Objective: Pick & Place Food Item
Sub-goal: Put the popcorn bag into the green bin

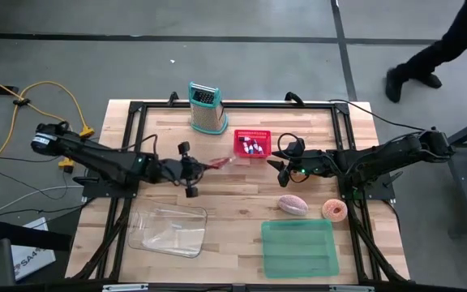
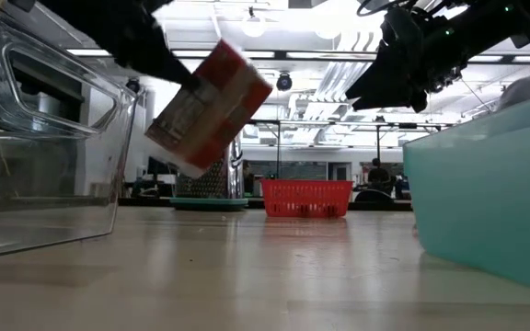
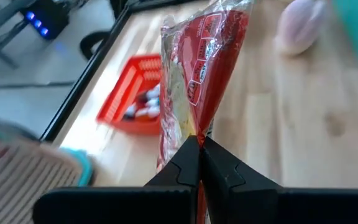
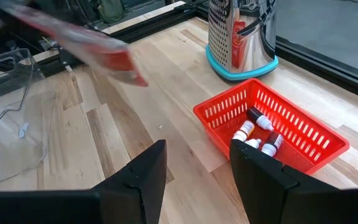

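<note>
Left gripper holds a red food packet in the air beside the red basket.

The left gripper has its fingers pressed fully together on one end of the red food packet, which hangs tilted above the wooden table, just left of the red basket. The right gripper waits on the other side of the basket, its fingers partly apart and holding nothing.
</note>
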### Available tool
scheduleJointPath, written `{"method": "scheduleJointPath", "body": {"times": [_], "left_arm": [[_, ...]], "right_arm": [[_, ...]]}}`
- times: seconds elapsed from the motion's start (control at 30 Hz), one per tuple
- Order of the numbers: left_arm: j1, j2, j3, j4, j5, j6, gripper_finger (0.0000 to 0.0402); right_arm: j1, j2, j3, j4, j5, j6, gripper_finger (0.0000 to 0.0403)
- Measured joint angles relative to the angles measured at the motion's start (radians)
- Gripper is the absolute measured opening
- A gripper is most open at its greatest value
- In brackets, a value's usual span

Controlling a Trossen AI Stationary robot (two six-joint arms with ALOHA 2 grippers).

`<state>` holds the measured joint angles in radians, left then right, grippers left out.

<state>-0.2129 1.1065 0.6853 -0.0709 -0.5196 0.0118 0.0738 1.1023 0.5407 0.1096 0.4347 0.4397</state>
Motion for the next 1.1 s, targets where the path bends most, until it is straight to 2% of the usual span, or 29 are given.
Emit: {"method": "scheduleJointPath", "body": {"times": [0.17, 0.5, 0.83, 0.97, 1.1], "left_arm": [[-0.059, 0.0, 0.0, 0.065, 0.033, -0.001, 0.0], [-0.156, 0.0, 0.0, 0.214, 0.035, 0.021, 0.0], [-0.204, 0.0, 0.0, 0.329, 0.063, 0.018, 0.0], [-0.205, 0.0, 0.0, 0.385, 0.141, 0.01, 0.0], [-0.192, 0.0, 0.0, 0.417, 0.163, -0.009, 0.0]], "right_arm": [[0.0, 0.0, 0.0, 0.0, 0.0, 0.0, 0.0165], [0.0, 0.0, 0.0, 0.044, -0.011, -0.005, 0.0165], [0.0, 0.0, 0.0, 0.268, -0.28, -0.412, 0.0165], [0.0, 0.002, 0.0, 0.329, -0.342, -0.488, 0.0165], [0.0, 0.047, 0.0, 0.419, -0.395, -0.503, 0.0165]]}}
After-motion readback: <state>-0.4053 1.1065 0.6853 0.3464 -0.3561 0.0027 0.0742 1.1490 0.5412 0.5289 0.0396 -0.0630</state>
